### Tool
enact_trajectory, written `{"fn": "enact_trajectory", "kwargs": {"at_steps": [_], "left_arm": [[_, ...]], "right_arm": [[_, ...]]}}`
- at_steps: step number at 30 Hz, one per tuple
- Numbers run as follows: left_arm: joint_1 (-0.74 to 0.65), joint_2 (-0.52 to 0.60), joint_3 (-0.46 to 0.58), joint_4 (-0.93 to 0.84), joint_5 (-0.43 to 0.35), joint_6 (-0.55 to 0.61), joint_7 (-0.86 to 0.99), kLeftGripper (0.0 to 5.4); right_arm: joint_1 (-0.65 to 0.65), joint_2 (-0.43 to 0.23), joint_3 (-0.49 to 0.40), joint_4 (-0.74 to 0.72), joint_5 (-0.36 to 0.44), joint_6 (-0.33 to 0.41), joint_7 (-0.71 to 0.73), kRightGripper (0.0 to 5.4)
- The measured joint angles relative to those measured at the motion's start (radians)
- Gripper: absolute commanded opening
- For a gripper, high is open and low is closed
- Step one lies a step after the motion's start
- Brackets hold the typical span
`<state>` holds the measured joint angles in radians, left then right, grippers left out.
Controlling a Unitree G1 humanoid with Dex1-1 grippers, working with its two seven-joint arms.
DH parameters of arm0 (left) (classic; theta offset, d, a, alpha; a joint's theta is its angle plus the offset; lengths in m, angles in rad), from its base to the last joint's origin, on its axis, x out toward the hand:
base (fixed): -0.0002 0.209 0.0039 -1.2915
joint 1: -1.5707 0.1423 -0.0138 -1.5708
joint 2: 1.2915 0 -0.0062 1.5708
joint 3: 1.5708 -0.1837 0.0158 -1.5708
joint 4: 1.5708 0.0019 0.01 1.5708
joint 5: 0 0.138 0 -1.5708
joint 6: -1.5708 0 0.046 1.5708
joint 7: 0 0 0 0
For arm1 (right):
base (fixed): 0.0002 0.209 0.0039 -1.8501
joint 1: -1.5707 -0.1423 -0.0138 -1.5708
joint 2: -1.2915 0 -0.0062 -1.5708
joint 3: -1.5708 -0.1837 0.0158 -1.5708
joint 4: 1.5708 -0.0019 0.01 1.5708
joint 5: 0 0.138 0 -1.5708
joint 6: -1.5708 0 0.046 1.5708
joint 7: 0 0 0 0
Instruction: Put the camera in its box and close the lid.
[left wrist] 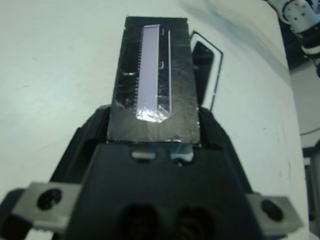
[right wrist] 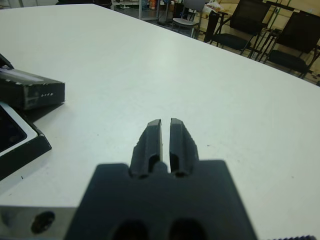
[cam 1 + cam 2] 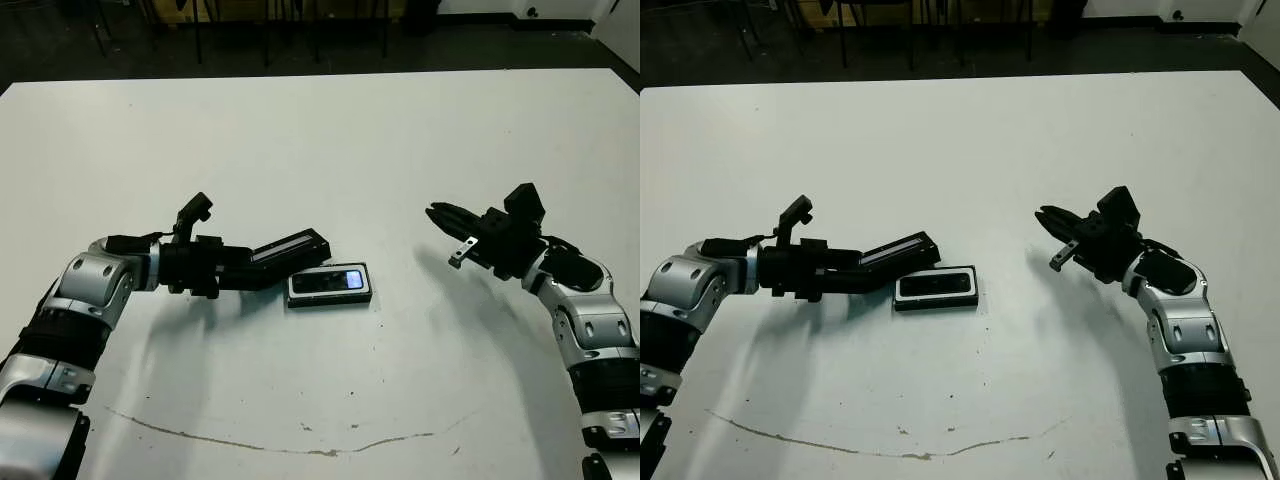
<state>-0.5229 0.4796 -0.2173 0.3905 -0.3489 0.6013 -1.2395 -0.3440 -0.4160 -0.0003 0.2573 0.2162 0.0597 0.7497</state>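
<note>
Head view: camera (image 3: 330,281) lies inside the box (image 3: 331,298) at table centre; the left gripper (image 3: 262,265) clamps the lid (image 3: 291,250), tilted, at the box's ten o'clock, and the right gripper (image 3: 436,212) hovers well apart at three o'clock. Left wrist view: lid's grey stripe faces up, pinched at its near end. Right wrist view: fingers (image 2: 151,142) pressed together, holding nothing.

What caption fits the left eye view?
Left gripper holds the lid beside the box, camera already inside.

A white table (image 3: 320,130), with dark chairs (image 2: 260,25) beyond it.
</note>
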Motion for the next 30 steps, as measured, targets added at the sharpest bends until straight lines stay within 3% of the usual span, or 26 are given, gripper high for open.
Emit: {"fn": "enact_trajectory", "kwargs": {"at_steps": [20, 30], "left_arm": [[0.0, 0.003, -0.028, -0.112, 0.03, -0.004, -0.037, 2.72], [0.002, 0.002, -0.117, -0.141, 0.159, -0.225, 0.002, 2.72]], "right_arm": [[0.012, -0.005, 0.0, -0.028, -0.008, 0.002, 0.0, 0.0], [0.027, -0.009, 0.0, -0.055, -0.014, 0.013, -0.001, 0.0]]}}
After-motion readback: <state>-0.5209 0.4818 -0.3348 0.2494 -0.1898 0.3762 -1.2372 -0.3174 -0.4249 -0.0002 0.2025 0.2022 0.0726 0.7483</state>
